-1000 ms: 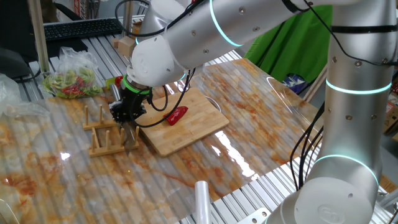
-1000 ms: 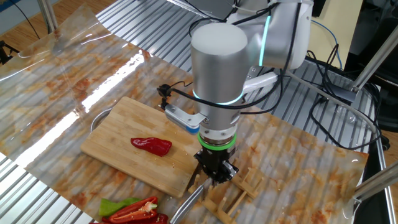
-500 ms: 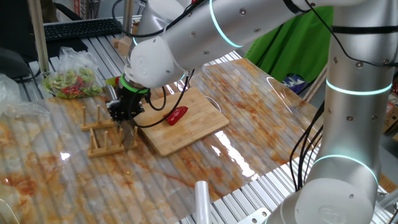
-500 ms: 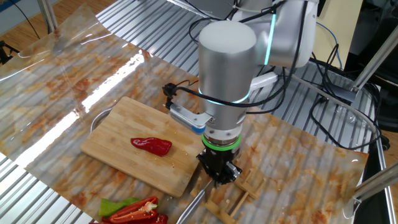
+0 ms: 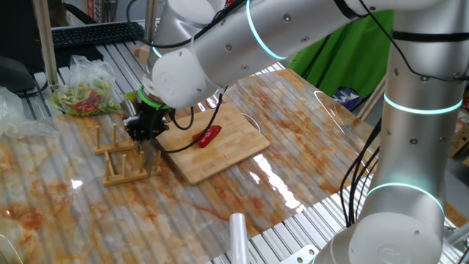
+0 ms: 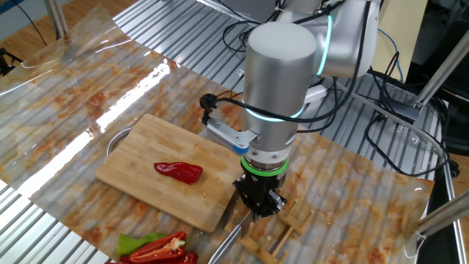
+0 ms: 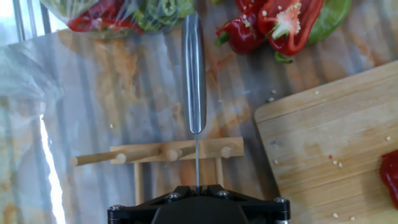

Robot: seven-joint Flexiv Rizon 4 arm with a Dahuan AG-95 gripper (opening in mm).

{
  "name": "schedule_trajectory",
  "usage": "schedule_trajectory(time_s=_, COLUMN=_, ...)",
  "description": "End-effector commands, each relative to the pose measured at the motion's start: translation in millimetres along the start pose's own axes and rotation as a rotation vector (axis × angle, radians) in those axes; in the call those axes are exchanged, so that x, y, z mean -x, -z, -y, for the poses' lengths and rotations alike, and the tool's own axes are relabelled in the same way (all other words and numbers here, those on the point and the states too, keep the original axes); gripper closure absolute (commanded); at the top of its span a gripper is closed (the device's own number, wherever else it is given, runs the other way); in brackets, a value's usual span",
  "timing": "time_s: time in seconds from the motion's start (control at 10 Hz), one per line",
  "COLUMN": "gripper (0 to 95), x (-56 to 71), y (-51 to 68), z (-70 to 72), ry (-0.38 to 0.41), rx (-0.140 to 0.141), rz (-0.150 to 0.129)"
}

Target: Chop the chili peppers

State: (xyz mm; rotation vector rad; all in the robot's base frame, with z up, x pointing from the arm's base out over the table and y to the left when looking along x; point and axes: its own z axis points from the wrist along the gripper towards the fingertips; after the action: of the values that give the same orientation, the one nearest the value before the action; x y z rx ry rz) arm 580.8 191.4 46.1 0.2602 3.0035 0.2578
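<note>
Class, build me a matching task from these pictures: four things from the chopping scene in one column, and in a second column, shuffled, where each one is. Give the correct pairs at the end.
Column one:
1. cut piece of chili pepper
2. knife
3. wooden rack
4. bag of green and red pieces

Column two:
A. on the plastic sheet just off the cutting board, under the gripper
B. lying on the cutting board
C. at the table's far edge in one fixed view, near the keyboard
D. gripped by the gripper, edge on in the hand view

Pairs: 1-B, 2-D, 3-A, 4-C
</note>
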Motion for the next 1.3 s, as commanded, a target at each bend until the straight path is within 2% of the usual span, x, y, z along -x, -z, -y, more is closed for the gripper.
schedule_trajectory(time_s=0.1, gripper=95.0, x=0.6, y=-3.9, z=1.8, ry=0.01, rx=-0.029, rz=0.01)
schedule_trajectory(time_s=0.3, gripper=95.0, x=-0.3, y=-7.0, z=3.2, ry=0.015, rx=-0.025, rz=0.005)
schedule_trajectory(time_s=0.5, gripper=95.0, x=-0.3, y=-7.6, z=3.4, ry=0.001, rx=-0.037, rz=0.007)
schedule_trajectory(time_s=0.6, gripper=76.0, x=-0.3, y=-9.0, z=3.8, ry=-0.01, rx=-0.062, rz=0.013)
schedule_trajectory(time_s=0.8, gripper=76.0, x=-0.3, y=-10.0, z=4.1, ry=-0.013, rx=-0.064, rz=0.013)
schedule_trajectory(time_s=0.9, gripper=57.0, x=-0.4, y=-7.3, z=2.9, ry=-0.017, rx=-0.067, rz=0.009)
schedule_trajectory(time_s=1.3, gripper=57.0, x=1.1, y=-7.7, z=2.3, ry=-0.009, rx=-0.067, rz=0.011)
